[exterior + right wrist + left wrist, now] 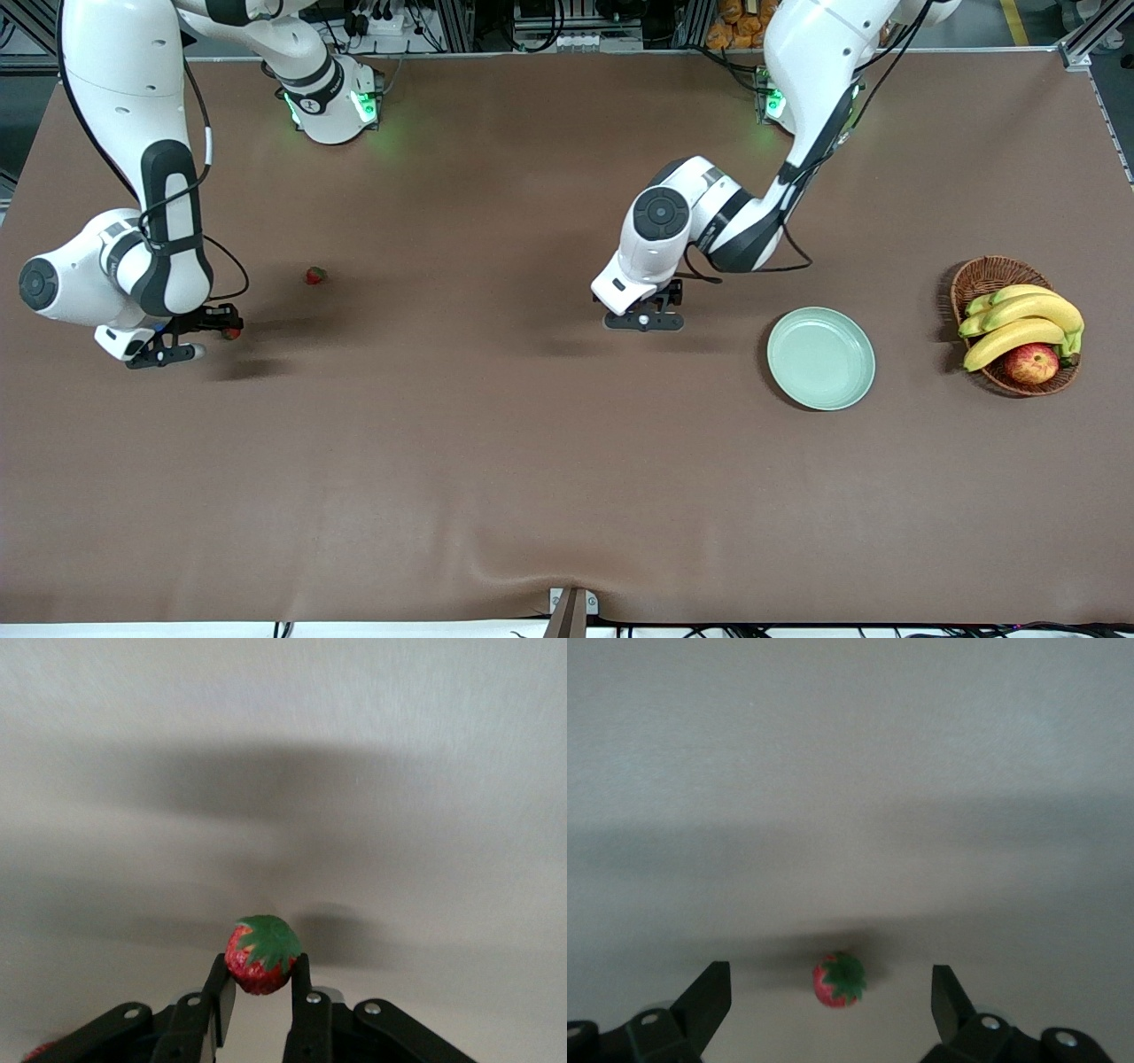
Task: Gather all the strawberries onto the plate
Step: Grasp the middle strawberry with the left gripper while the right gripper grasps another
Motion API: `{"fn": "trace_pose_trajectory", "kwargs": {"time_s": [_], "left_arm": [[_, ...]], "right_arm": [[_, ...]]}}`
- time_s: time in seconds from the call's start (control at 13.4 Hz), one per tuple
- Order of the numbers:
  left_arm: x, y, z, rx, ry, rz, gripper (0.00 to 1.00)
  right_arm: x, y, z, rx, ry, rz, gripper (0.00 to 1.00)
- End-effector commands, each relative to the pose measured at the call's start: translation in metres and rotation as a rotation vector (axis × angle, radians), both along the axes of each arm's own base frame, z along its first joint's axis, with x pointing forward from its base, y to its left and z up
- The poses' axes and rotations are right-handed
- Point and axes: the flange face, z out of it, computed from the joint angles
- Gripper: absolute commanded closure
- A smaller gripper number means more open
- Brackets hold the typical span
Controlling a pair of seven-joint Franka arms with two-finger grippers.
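The right hand [259,988], low over the brown worktop [496,461] at the right arm's end and well apart from the plate [821,358], is clamped on a strawberry [262,954], its two fingers [220,994] pressed to the berry's sides with the green cap facing up. A second strawberry [315,276] lies loose on the worktop near that hand, also far from the plate. The left hand [831,1001] hangs with fingers wide apart over a third strawberry [840,980], which sits on the worktop between them, toward the right arm's end from the plate. The pale green plate holds nothing; just toward the left arm's end from it stands a wicker basket [983,276] with bananas [1019,323] and an apple [1031,363].
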Motion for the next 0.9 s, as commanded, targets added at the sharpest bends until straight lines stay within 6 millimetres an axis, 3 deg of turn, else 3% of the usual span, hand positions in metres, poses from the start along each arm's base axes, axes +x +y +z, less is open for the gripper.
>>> {"fn": "trace_pose_trajectory", "kwargs": {"time_s": [0.0,0.15,0.45,0.67,0.82], "left_arm": [[-0.001,-0.002,-0.024,0.01,-0.016,-0.037,0.0],[-0.011,-0.011,-0.033,0.006,-0.011,-0.054,0.03],[-0.021,-0.003,-0.045,0.028,0.014,-0.058,0.23],[-0.027,-0.001,-0.049,0.037,0.026,-0.061,0.29],[-0.031,-0.002,-0.05,0.038,0.031,-0.066,0.38]], "right_arm": [[0.015,0.003,0.017,0.03,-0.028,-0.006,1.0],[0.019,0.012,0.019,0.035,-0.022,-0.007,1.0],[0.036,0.028,0.038,0.072,0.031,-0.044,1.0],[0.046,0.038,0.052,0.096,0.07,-0.086,1.0],[0.049,0.045,0.059,0.1,0.091,-0.107,1.0]]}}
